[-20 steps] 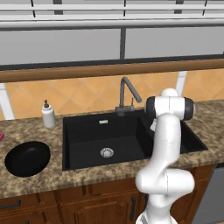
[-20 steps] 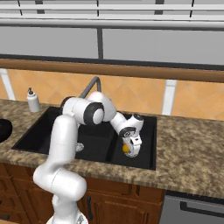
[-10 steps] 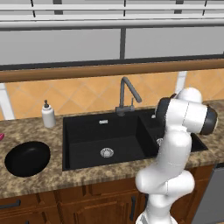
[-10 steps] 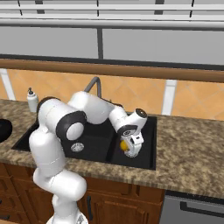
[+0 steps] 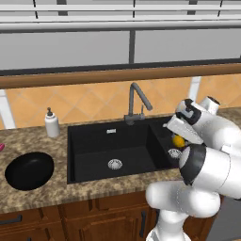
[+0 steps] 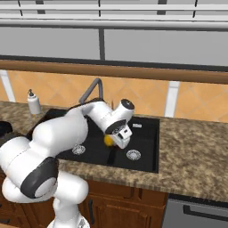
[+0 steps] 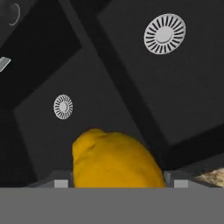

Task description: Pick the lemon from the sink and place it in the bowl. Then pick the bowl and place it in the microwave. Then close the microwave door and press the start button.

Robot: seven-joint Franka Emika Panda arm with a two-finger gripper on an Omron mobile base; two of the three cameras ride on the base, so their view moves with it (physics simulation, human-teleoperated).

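Lemon: one small yellow-orange fruit, clamped between the two fingers of the gripper and carried above the right basin of the sink, clear of the basin floor. From the hand camera the lemon sits close against the bottom edge, flanked on both sides by the finger tips, with both basins below it. From the right base camera the lemon shows just under the white wrist, the gripper tilted down toward the basin. Sink: matte black, double basin, set in the middle of the speckled granite counter; one round silver drain in the left basin, a second drain in the right basin almost directly under the fruit; divider ridge between the basins. Faucet: grey, arched, standing at the sink's back edge near the divider. Bowl: wide, shallow, glossy black, resting on the counter left of the sink, near the counter's front edge, well apart from the lemon. Soap dispenser: white bottle with a dark pump, upright at the back of the counter, beside the sink's back left corner. Backsplash: orange tile. Cabinets: brown wood, below the counter's front edge.
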